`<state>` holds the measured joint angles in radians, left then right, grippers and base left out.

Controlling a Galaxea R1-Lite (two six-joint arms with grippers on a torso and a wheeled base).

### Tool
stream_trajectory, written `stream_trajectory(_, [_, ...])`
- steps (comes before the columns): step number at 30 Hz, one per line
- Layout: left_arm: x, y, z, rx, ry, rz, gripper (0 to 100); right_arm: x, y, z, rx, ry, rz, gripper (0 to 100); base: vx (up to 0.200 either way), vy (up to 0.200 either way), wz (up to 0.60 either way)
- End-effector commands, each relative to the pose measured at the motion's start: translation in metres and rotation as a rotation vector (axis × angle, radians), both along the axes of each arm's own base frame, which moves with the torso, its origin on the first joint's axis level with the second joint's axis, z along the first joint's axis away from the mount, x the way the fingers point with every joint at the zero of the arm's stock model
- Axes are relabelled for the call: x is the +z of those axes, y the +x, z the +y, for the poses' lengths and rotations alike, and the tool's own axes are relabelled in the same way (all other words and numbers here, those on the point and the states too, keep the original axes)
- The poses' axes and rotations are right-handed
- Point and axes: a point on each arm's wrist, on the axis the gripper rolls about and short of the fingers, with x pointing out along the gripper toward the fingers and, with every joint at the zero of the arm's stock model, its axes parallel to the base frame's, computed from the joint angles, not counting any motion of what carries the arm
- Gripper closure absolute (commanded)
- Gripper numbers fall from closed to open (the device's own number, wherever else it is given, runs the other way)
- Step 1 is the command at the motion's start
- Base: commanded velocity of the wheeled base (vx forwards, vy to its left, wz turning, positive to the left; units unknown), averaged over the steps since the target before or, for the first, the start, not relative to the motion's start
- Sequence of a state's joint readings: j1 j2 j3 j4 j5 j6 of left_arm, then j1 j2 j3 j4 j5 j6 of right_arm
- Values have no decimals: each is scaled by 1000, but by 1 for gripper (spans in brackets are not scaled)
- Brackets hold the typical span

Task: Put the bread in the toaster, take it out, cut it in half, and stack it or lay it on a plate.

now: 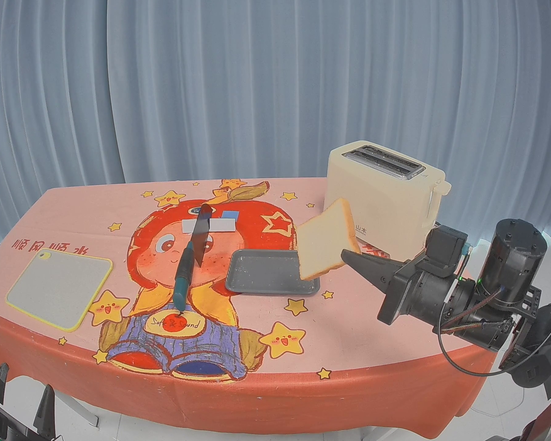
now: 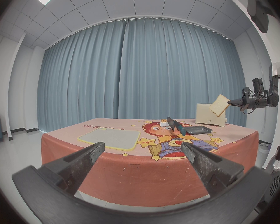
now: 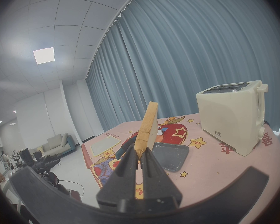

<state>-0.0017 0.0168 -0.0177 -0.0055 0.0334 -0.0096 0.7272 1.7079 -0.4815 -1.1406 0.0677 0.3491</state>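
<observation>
aloft, square crusted bread [image 1: 326,240] in tapered black right pincer [image 1: 346,255]

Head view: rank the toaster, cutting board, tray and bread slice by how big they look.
1. toaster
2. cutting board
3. tray and bread slice: about alike. The slice is held up in the air by the right gripper, so I leave these two unranked.

head looks down on table [image 1: 349,332], wrists level, sharing toaster [image 1: 379,200]
</observation>
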Motion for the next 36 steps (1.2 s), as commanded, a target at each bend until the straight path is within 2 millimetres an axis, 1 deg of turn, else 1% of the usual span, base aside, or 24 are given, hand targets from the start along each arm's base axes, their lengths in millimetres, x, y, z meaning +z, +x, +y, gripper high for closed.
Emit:
stream_trajectory(1, [-5,1,0,1,-1,19,0,0,0,0,0,-2,-2,100,0,0,0])
stream_trajectory(10, [-5,1,0,1,-1,19,0,6,-2,-4,-6,12,-18,100,0,0,0])
stream_trajectory(16, [-5,1,0,1,-1,19,0,6,0,-6,-15,11,-17,100,0,0,0])
stream_trajectory(25, [-5,1,0,1,0,19,0,0,0,-8,-21,-6,-4,100,0,0,0])
stream_trajectory(31, [-5,1,0,1,-1,19,0,-2,5,-9,-38,-13,0,100,0,0,0])
stream_trajectory(33, [-5,1,0,1,0,19,0,-3,10,-10,-51,-14,-1,100,0,0,0])
stream_trajectory(36, [-5,1,0,1,0,19,0,-4,11,-11,-54,-21,2,100,0,0,0])
